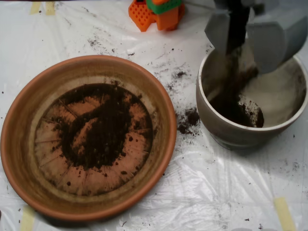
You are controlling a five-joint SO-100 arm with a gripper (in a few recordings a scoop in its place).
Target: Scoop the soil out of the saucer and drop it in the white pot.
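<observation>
The terracotta saucer [29, 159] lies at the left, with dark soil [103, 127] spread thinly over its ridged bottom. At the right stands the white pot [219, 127], with a heap of soil [238, 108] inside against its left wall. My grey scoop [239, 31] hangs above the pot's rim at the top right. Its two shells stand apart, open, and a dark stream of soil [235, 62] falls from the gap between them into the pot.
Clear plastic sheeting [216, 192] covers the table. Spilled soil [189, 119] lies between saucer and pot, with crumbs further back. An orange and green block [156, 12] sits at the top edge. Tape strips [284, 211] hold the sheet.
</observation>
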